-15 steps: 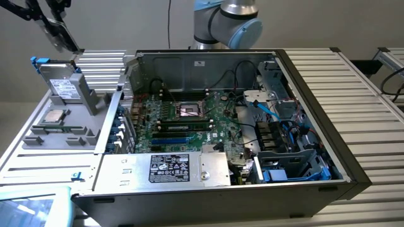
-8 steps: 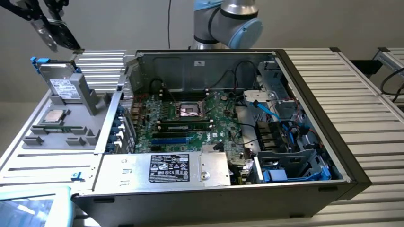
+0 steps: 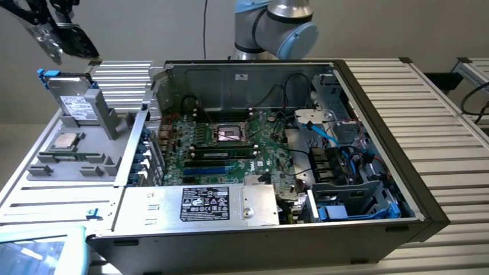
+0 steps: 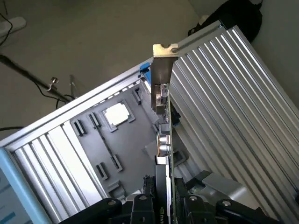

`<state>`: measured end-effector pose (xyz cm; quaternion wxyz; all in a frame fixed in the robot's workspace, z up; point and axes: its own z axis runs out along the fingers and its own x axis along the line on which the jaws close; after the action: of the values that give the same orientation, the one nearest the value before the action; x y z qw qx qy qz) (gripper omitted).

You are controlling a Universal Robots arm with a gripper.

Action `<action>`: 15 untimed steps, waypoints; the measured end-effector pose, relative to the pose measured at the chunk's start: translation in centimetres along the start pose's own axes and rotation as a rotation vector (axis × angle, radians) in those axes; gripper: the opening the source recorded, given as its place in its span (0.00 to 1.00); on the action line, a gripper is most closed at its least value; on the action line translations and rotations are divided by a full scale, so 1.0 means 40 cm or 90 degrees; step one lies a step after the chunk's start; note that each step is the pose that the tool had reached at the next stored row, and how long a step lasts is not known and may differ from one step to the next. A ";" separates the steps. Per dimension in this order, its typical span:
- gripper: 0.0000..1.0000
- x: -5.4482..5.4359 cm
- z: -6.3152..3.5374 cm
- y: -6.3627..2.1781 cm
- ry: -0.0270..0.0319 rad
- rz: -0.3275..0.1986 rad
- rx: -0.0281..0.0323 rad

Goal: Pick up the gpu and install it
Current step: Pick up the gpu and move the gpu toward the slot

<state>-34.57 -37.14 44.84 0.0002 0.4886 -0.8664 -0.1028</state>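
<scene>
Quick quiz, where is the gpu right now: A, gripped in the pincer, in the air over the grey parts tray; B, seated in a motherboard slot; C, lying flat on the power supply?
A: the gpu stands edge-on, clamped in the pincer, its silver bracket leading, with the grey tray beyond it and no contact between them.

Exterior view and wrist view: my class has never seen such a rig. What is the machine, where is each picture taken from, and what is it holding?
The machine is one robot arm with a gripper. The exterior view, from a camera off the arm, shows an open computer case on a ribbed table, beside a grey tray of parts. The wrist view's camera rides on the arm. The gripper is shut on the gpu, a card with a silver bracket, above the tray.
</scene>
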 end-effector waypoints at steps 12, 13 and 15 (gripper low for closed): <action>0.29 0.000 0.000 0.000 0.0188 -0.132 -0.0225; 0.29 0.000 0.000 0.000 0.0205 -0.143 -0.0245; 0.29 0.000 0.000 0.000 0.0242 -0.164 -0.0287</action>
<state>-34.57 -37.14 44.84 0.0144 0.5973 -0.7940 -0.1122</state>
